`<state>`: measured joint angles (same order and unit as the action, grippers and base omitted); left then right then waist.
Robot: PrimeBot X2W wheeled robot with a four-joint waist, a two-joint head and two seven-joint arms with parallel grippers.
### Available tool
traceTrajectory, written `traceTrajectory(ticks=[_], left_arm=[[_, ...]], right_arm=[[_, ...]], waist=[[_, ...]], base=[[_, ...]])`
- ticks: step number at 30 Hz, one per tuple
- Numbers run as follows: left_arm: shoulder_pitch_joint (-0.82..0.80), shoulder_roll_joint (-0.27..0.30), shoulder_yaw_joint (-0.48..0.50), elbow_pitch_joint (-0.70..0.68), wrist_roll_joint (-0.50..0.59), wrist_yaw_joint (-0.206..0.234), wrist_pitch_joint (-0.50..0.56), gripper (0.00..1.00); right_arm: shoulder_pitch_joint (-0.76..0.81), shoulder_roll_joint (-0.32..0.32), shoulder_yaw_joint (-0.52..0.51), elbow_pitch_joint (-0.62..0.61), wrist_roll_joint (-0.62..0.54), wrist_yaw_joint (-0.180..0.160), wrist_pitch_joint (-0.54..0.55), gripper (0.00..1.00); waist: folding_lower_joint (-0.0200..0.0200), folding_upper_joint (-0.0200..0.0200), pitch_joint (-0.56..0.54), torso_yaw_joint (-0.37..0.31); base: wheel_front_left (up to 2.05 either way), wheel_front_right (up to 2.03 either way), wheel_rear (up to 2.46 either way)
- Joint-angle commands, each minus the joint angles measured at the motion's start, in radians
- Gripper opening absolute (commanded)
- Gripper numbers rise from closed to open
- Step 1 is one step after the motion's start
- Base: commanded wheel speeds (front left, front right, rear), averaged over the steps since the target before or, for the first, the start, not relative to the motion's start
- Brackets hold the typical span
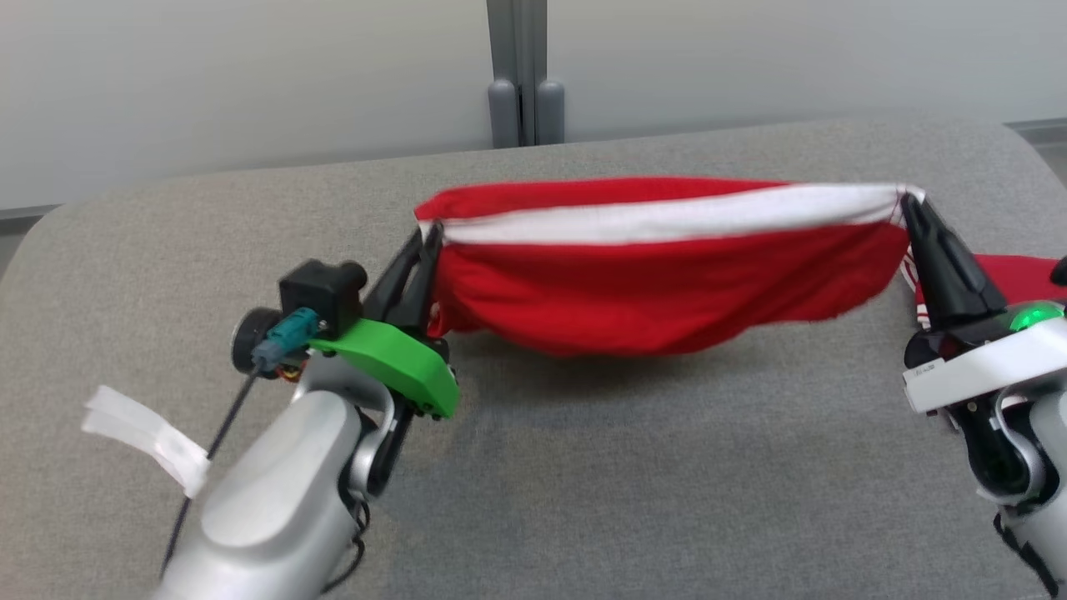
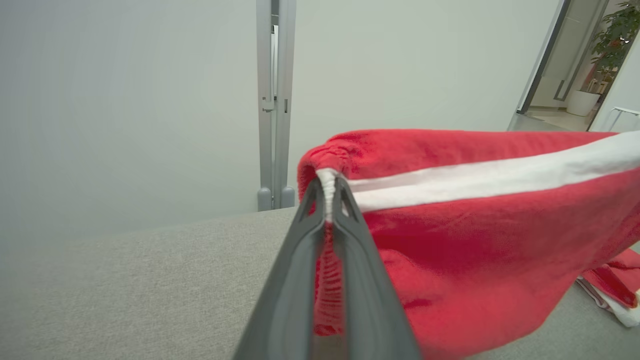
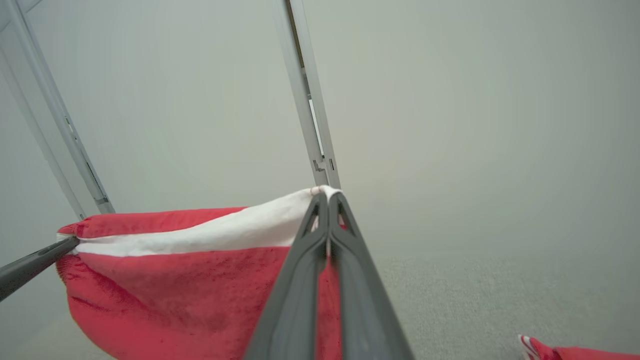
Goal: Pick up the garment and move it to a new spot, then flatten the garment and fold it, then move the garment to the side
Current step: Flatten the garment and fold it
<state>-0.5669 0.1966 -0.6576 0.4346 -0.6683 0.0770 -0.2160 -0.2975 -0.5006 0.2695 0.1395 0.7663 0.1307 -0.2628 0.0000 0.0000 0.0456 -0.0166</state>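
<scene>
The red garment [image 1: 658,292] hung stretched above the grey tabletop [image 1: 583,500], towards its far edge, with another red garment lying on the surface by the right edge. The left claw [image 1: 427,240] pinched one end of its white band and the right claw [image 1: 910,207] the other, both pressed tight on cloth. It looked soft, light and floppy, sagging between them; the banded hem seemed the surest hold.

no writing can be read; the small white label [image 1: 924,372] is too blurred.
</scene>
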Motion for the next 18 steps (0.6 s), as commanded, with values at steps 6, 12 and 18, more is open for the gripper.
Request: traceTrajectory(ticks=[6,12,18], left_arm=[[-0.110,0.095,0.051,-0.202,0.009,0.012,0.068,0.00],[-0.096,0.142,0.101,-0.377,-0.035,0.050,0.123,0.00],[-0.059,0.193,0.110,-0.489,-0.034,0.091,0.187,0.00]], right_arm=[[-0.096,-0.056,-0.045,-0.162,-0.151,0.000,-0.003,0.00],[-0.062,-0.024,-0.103,-0.273,-0.197,0.000,0.052,0.00],[-0.013,0.008,-0.147,-0.350,-0.227,0.000,0.119,0.00]], waist=[[0.0000,0.0000,-0.088,0.000],[0.0000,0.0000,-0.116,0.002],[0.0000,0.0000,-0.094,0.000]], base=[[0.00,0.00,0.00],[0.00,0.00,0.00],[0.00,0.00,0.00]])
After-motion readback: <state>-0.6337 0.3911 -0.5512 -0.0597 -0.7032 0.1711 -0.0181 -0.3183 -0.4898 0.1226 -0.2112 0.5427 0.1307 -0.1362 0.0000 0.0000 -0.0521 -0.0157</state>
